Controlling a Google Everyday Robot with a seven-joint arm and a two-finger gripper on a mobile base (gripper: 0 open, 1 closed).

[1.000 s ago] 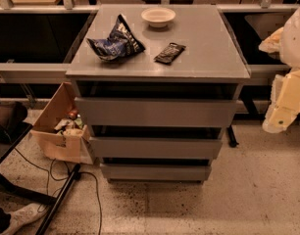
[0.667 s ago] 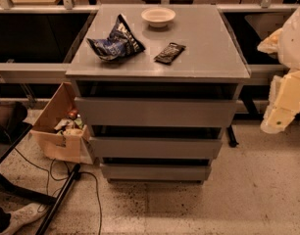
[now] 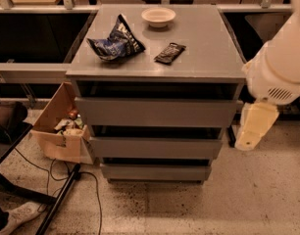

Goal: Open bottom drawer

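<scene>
"One gripper [image 3: 255,126] is all I count. Where does it hang?"

"Off the right edge of the tabletop [image 3: 204,43] and above its level, touching nothing. It is a pale cream piece pointing down from the white arm [image 3: 280,65]. Whether it is open or closed, I cannot tell."

"And the bottom drawer [image 3: 156,172]?"

"It is the lowest of three grey fronts on the cabinet [image 3: 189,116], down by the floor [image 3: 228,204]. It lies well apart from the gripper, to its left and lower. Its plain front sits under the middle drawer [image 3: 155,147] with a dark gap between them, and no tray shows."

"What lies on top?"

"A crumpled blue bag [image 3: 115,43] toward the left edge. A small dark packet [image 3: 170,53] sits near it, about the middle. A pale bowl [image 3: 159,16] stands upright at the far edge."

"Anything around the cabinet?"

"A cardboard box [image 3: 59,133] of odds and ends stands on the floor below the tabletop's front left corner, close to the cabinet's side. Black cables [image 3: 93,190] trail over the floor, and a white shoe [image 3: 15,218] shows at the lower left."
</scene>
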